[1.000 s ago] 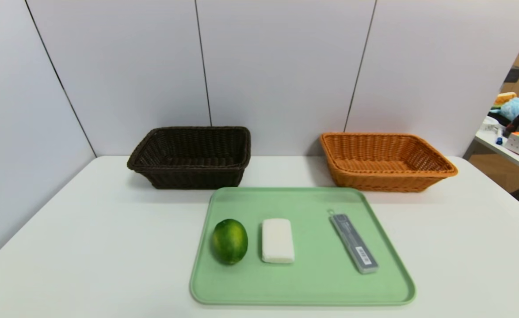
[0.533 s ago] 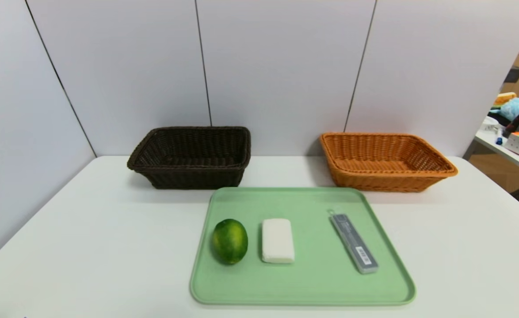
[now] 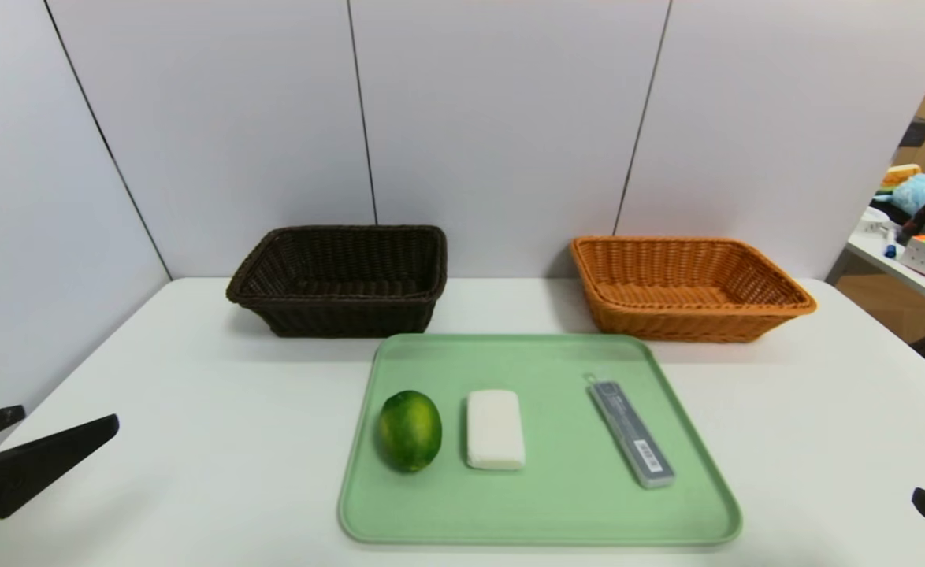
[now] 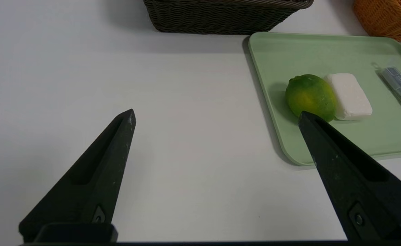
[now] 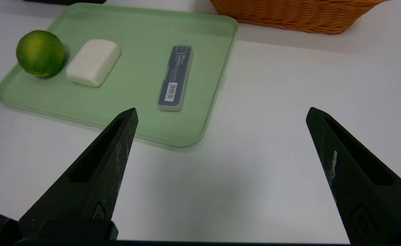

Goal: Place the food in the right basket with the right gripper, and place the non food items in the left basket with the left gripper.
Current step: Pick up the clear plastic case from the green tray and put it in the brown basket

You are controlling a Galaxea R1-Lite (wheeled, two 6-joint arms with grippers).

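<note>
Three things lie on my pale green plastic tray (image 3: 691,472): a round green lime (image 3: 408,430), firm but slippery, which I would grip across its middle; a white soap-like block (image 3: 495,428); a slim grey case (image 3: 630,432). My left end effector (image 4: 216,116) and right end effector (image 5: 221,114) are wide open, empty.

Woven wicker baskets (image 3: 342,279) (image 3: 687,287); smooth matt plastic tray (image 3: 557,516); glossy lime (image 3: 408,430).

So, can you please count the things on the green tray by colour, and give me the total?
Green: 1, the lime
White: 1, the white block
Grey: 1, the slim case
Total: 3, all lying apart from each other on the tray
</note>
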